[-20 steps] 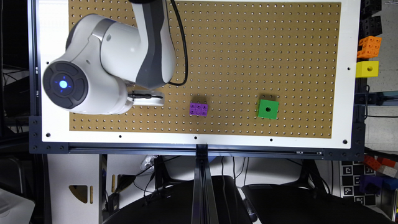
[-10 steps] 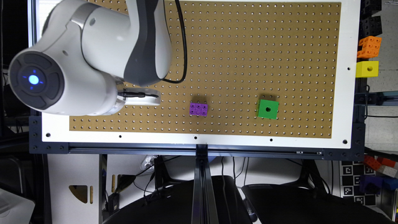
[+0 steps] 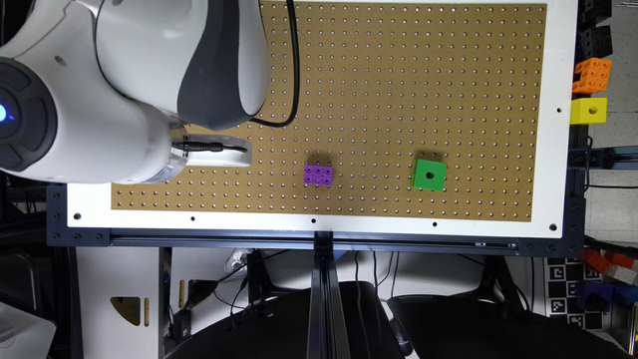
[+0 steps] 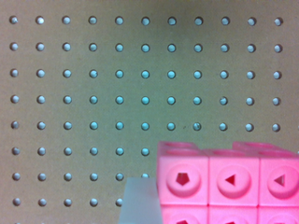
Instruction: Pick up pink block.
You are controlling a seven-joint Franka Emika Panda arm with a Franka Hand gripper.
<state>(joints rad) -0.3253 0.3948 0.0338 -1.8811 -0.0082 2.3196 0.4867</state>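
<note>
Pink block point(image 4: 229, 184): bright pink, round recessed holes with small shaped openings on its face; fills the near corner of the wrist view, close under the wrist camera, with pegboard behind it
Pale translucent piece point(image 4: 138, 200): touching the pink block's side in the wrist view; cannot tell if it is a gripper finger
Gripper point(image 3: 219, 152): white part past the wrist in the exterior view, raised well over the board; whether it is parted, closed or holding the pink block cannot be told
Arm point(image 3: 124, 85): large white and grey body above the gripper, black cable looping beside it
Purple block point(image 3: 318, 175): on the board, near the gripper, toward the exterior view's right
Green cube point(image 3: 428, 174): beyond the purple block, farther from the gripper
Pegboard point(image 3: 398, 75): brown, rows of small holes, white frame round it
Yellow cube point(image 3: 588, 110): off the board, well apart from the gripper
Orange block point(image 3: 592, 76): just beside the yellow cube
</note>
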